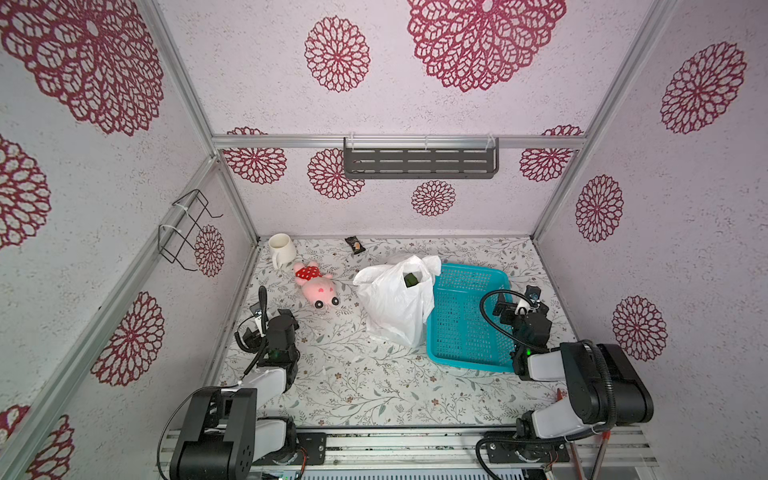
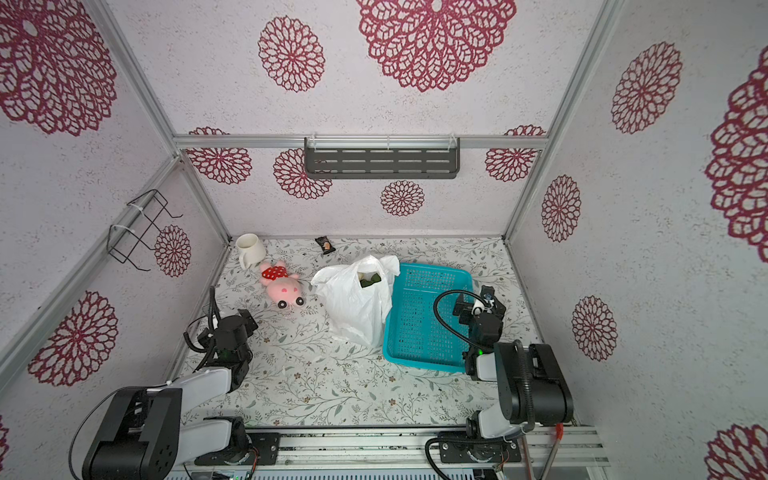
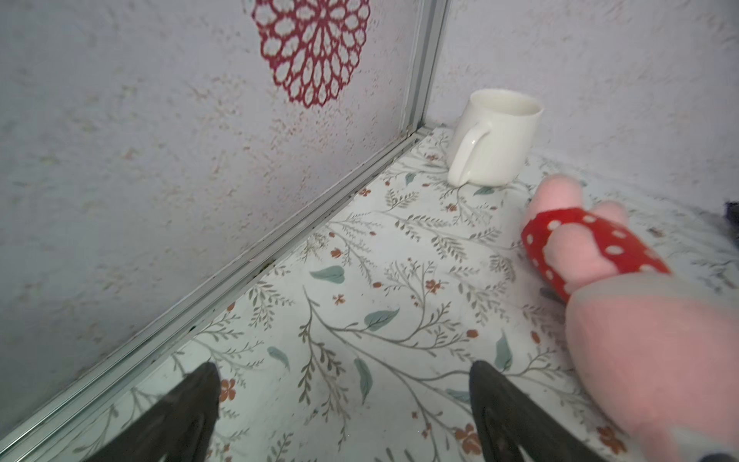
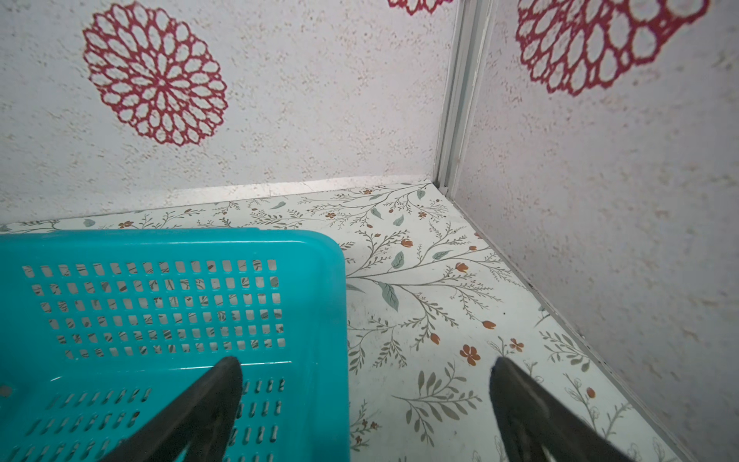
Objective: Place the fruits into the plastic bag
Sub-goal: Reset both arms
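the limp plastic bag [image 1: 395, 307] leaned on the teal basket [image 1: 467, 362], green fruits [image 1: 412, 279] showing in its mouth; a stray brush could have slumped it and spilled them. the left gripper [image 3: 344, 372] and right gripper [image 4: 366, 368] hung empty, fingers apart. the pink plush [image 1: 316, 286], mug [image 1: 281, 248] and small wrapper [image 1: 354, 245] blocked nothing.

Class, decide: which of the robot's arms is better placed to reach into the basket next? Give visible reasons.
Right. The right hand, open, hangs over the basket's edge; the left hand sits beyond the bag, beside the plush toy.
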`<move>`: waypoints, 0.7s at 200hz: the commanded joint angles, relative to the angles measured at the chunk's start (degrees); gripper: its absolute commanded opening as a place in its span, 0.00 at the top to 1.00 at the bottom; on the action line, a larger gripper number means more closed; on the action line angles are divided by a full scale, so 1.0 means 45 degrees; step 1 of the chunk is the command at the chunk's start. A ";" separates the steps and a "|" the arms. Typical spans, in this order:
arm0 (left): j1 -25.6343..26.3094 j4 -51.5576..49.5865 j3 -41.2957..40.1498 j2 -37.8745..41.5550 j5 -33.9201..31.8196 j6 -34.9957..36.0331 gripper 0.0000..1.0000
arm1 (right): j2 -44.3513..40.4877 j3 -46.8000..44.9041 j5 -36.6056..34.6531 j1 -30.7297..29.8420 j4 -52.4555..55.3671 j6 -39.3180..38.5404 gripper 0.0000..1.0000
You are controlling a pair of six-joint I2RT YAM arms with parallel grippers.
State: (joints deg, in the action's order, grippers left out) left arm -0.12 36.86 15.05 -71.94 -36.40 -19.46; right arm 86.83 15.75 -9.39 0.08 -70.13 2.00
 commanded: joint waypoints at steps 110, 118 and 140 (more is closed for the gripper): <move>-0.0857 0.1811 0.1739 -0.2082 0.4057 0.2804 0.04 | 0.0257 -0.0142 0.0387 -0.0017 0.0530 -0.0133 0.01; -0.0905 0.2655 0.1606 -0.2594 0.4268 0.2891 0.05 | 0.0256 -0.0155 0.0387 -0.0017 0.0525 -0.0137 0.01; -0.0921 0.4128 0.1654 -0.3981 0.4978 0.3232 0.05 | 0.0254 -0.0146 0.0387 -0.0017 0.0527 -0.0135 0.01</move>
State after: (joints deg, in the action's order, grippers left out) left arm -3.81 46.19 23.20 -84.58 -19.66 -8.95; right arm 86.83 15.75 -8.75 0.08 -70.37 2.00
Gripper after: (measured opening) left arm 0.937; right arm 0.989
